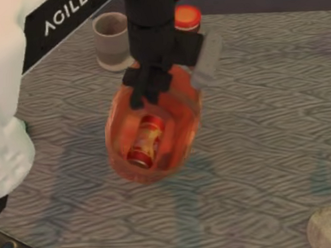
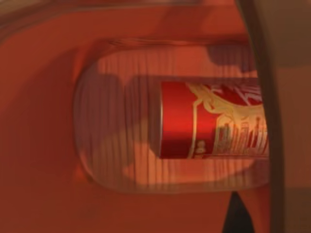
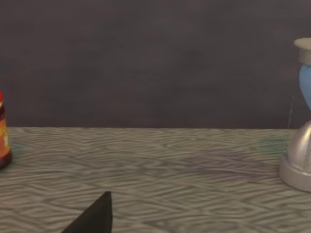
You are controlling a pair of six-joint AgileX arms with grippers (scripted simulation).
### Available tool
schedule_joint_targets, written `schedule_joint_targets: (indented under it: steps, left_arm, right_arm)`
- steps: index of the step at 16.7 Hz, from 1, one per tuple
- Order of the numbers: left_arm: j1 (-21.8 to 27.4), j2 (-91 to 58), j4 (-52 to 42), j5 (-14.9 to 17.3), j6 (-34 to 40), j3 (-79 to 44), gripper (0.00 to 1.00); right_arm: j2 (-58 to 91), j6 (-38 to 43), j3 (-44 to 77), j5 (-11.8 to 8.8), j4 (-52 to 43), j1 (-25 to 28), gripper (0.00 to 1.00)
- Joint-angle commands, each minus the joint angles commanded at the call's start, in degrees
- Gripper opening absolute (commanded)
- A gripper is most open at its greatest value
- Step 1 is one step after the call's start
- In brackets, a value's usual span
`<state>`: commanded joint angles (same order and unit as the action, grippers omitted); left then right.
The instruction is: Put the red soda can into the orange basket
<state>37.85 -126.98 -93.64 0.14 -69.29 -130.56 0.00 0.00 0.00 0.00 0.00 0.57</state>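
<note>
The red soda can (image 1: 146, 140) lies on its side on the floor of the orange basket (image 1: 114, 131), which stands mid-table. My left gripper (image 1: 145, 97) hangs just above the basket's far end, open and holding nothing. The left wrist view looks down into the basket (image 2: 43, 145): the can (image 2: 214, 121) rests free on the ribbed bottom, and one dark fingertip (image 2: 238, 216) shows at the edge, apart from the can. My right gripper is out of the top view. Its wrist view shows a single dark fingertip (image 3: 99, 216) over bare table, far from the basket.
A grey mug (image 1: 112, 39) and a red-orange jar with an orange lid (image 1: 188, 17) stand just behind the basket. The jar (image 3: 4, 131) also shows in the right wrist view, as does an hourglass (image 3: 301, 121). The hourglass (image 1: 327, 230) stands at the back right.
</note>
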Motion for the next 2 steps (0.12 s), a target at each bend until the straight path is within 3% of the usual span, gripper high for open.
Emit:
schedule_joint_targets:
  steps: [2]
  left_arm:
    - [-0.3,0.1,-0.8,0.0,-0.1,-0.8,0.00]
  right_arm:
    - [0.0,0.0,0.0,0.0,0.0,0.0,1.00]
